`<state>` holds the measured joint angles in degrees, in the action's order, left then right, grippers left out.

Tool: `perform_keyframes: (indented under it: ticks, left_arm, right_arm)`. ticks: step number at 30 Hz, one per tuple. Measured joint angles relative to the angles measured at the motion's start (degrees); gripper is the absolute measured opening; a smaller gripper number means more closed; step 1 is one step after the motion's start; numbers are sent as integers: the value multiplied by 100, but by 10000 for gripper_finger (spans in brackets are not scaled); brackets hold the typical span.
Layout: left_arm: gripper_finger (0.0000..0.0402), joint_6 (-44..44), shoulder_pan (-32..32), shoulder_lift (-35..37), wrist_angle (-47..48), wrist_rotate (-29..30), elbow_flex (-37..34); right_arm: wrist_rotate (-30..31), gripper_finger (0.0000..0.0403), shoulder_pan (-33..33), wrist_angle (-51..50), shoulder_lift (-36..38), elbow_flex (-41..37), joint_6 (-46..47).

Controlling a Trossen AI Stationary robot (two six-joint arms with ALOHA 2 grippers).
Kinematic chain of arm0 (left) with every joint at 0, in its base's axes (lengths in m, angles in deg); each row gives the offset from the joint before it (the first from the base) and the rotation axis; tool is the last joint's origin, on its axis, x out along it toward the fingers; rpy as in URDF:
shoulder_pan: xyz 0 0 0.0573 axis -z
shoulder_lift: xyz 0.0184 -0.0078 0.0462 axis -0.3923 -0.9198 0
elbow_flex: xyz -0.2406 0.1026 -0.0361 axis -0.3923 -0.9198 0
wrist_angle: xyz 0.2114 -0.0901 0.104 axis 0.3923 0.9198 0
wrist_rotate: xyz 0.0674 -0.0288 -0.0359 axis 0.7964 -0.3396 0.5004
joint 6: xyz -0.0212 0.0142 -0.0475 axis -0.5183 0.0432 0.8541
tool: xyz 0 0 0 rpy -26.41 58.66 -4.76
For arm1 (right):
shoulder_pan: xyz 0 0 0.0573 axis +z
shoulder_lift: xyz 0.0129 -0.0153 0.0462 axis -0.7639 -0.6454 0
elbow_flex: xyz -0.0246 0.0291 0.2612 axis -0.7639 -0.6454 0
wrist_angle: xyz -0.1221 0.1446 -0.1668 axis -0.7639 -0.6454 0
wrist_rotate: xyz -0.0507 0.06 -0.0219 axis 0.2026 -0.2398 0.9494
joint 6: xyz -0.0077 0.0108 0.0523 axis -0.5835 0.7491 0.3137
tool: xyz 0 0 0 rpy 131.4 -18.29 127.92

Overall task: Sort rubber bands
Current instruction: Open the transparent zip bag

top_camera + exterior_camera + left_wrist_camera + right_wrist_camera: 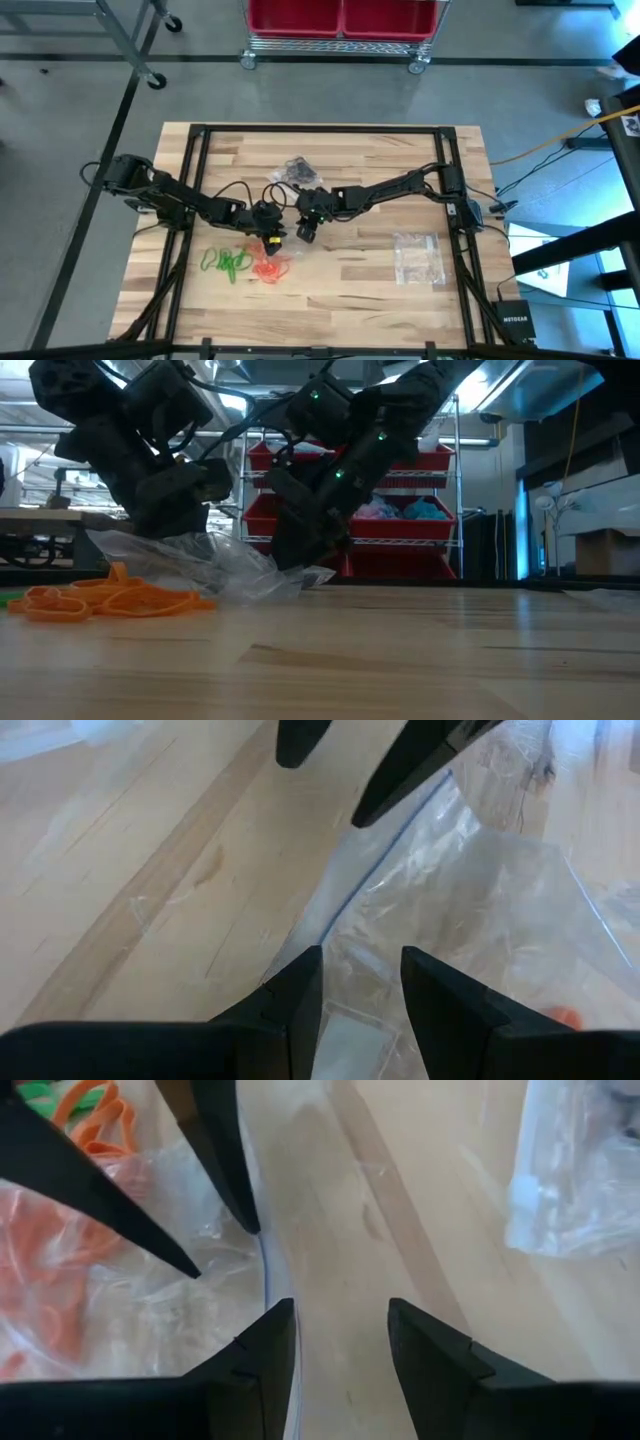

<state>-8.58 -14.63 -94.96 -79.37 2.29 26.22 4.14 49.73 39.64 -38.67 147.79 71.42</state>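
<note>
High view puts the thin elastic rubber bands in two small heaps on the pale wooden table [350, 290]: bright green loops [226, 262] beside orange-red loops [270, 266], both toward the near edge, just in front of the two grippers. More black loops [297, 169] lie behind the grippers in a clear bag. A crumpled clear plastic bag [215, 565] lies beside the orange-red heap, some orange-red bands showing through its film. The left gripper [360, 995] has its dark fingers partly apart, straddling the bag's edge with film between them; a firm pinch cannot be told. The right gripper [340, 1340] faces it at the bag's seam, fingers partly apart over bare wood, the edge just touching one finger. Another flat clear bag [417, 256] lies well apart on the right.
</note>
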Motion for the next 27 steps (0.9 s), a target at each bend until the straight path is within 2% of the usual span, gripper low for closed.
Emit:
perform_keyframes:
  ticks: [27]
  left_arm:
    - [129, 24, 2, 1, 49, 0, 0]
  right_arm:
    - [1, 153, -109, 32, 0, 0, 118]
